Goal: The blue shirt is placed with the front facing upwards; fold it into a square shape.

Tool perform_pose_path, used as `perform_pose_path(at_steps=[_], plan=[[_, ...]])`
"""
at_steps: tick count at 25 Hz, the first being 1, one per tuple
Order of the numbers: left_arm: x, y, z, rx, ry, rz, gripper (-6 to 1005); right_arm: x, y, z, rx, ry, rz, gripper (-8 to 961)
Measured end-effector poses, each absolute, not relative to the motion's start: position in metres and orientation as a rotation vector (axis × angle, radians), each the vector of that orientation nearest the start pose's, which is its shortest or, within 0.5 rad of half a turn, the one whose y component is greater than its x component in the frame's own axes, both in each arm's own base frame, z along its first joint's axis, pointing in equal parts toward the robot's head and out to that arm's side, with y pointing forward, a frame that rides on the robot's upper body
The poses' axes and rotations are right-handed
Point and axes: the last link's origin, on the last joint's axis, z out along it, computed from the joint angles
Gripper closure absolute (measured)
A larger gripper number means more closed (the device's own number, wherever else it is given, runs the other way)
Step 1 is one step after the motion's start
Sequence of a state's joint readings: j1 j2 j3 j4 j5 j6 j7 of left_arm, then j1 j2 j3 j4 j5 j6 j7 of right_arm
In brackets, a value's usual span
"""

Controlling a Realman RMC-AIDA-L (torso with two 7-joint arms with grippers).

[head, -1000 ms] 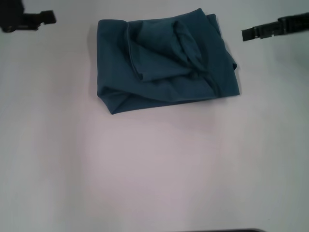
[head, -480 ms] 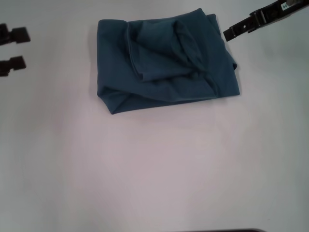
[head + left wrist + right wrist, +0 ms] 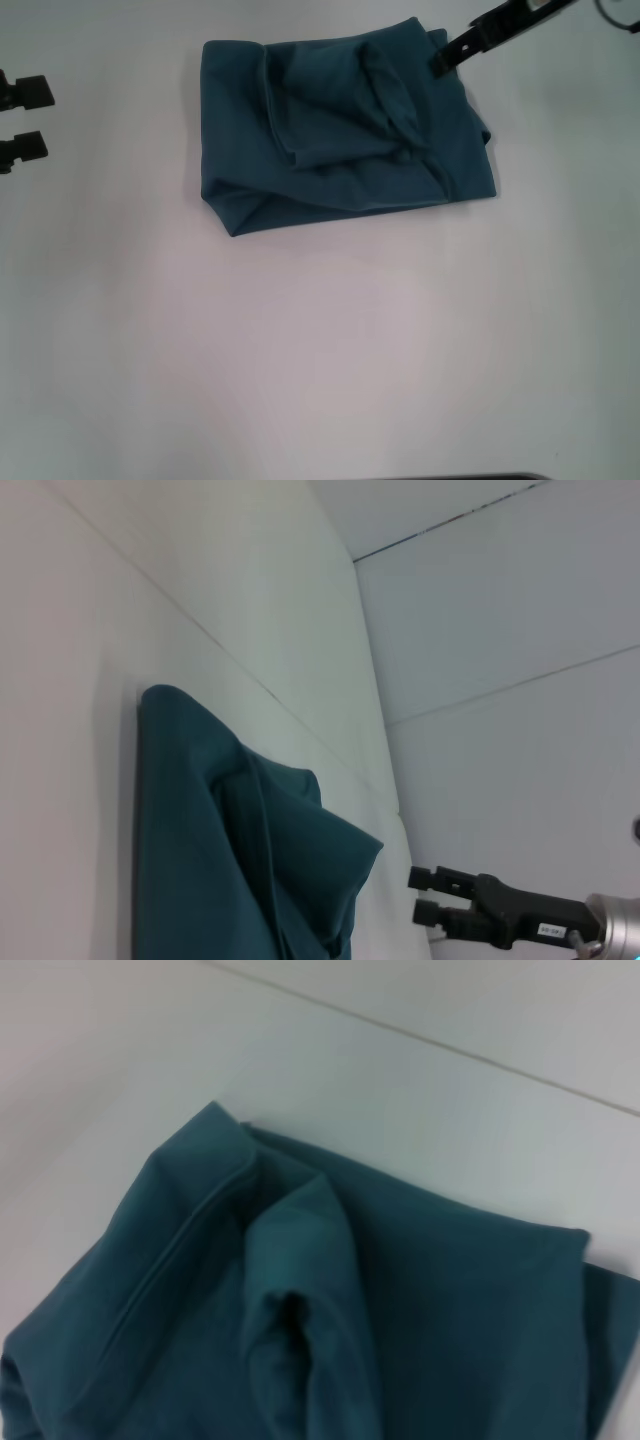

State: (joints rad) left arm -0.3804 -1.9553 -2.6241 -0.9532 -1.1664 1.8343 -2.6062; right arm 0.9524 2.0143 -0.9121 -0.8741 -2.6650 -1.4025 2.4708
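The blue shirt (image 3: 340, 140) lies on the white table as a rough, rumpled rectangle, with a loose fold and a sleeve bunched on top. It also fills the lower part of the right wrist view (image 3: 330, 1320) and shows in the left wrist view (image 3: 230, 860). My right gripper (image 3: 442, 60) hovers at the shirt's far right corner. In the left wrist view this right gripper (image 3: 425, 895) shows two fingertips with a narrow gap and nothing between them. My left gripper (image 3: 25, 120) stands open at the table's far left, well clear of the shirt. The chest print is hidden.
The white table (image 3: 320, 350) stretches bare in front of the shirt. A dark edge (image 3: 460, 477) shows at the bottom of the head view. A wall seam (image 3: 450, 520) runs behind the table.
My right gripper has moved left and farther back, from off the shirt's right side to its far right corner. The left gripper dropped toward the left edge and turned. The shirt has not moved.
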Motion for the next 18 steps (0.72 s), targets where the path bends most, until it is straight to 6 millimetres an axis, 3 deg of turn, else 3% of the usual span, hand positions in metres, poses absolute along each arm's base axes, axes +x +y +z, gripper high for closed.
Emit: perform_pose_path(at_steps=[12, 18], plan=[[-0.292, 0.298, 0.122, -2.098, -2.001, -0.942, 95, 0.137, 0.447, -0.001, -2.501, 0.983, -0.195, 165], [-0.292, 0.299, 0.123, -2.097, -1.998, -0.944, 94, 0.129, 0.451, -0.014, -2.515, 1.002, -0.157, 166]])
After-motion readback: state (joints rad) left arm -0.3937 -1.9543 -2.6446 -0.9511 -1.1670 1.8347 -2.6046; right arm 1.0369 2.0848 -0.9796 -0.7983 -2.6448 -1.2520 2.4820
